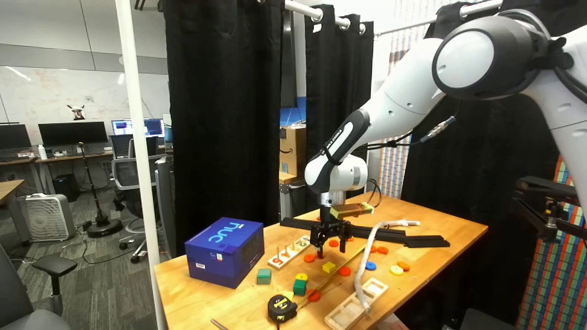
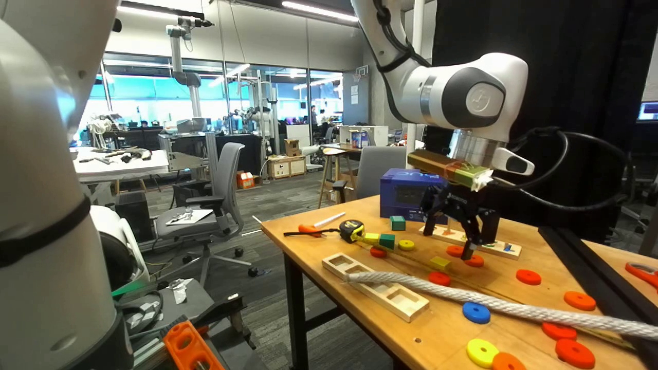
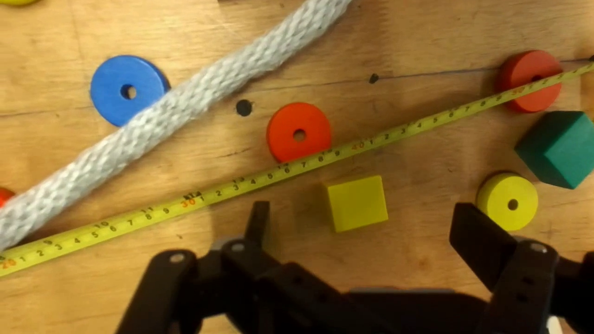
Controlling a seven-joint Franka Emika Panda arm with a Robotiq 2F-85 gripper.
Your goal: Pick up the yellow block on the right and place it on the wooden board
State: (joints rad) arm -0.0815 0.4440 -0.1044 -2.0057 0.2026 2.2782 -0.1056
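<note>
A small yellow block [image 3: 357, 203] lies on the table below my gripper, between the fingers in the wrist view. It also shows in both exterior views [image 1: 329, 267] [image 2: 440, 263]. My gripper [image 3: 362, 208] is open and empty, pointing down above the table [image 1: 331, 253] [image 2: 447, 244]. The block is not touched by the fingers. A light wooden board with square recesses [image 2: 380, 298] lies near the table edge, also seen here [image 1: 347, 312], with a rope end across it. A second yellow block [image 2: 371, 237] lies beside the tape measure.
A yellow tape strip [image 3: 260, 180] runs past the block. Red disc [image 3: 299, 132], yellow disc [image 3: 508, 202], green block [image 3: 561, 150] and blue disc [image 3: 127, 88] lie around it. Grey rope [image 3: 199, 93] crosses the table. A number board with pegs [image 1: 286, 254] and blue box [image 1: 224, 252] stand behind.
</note>
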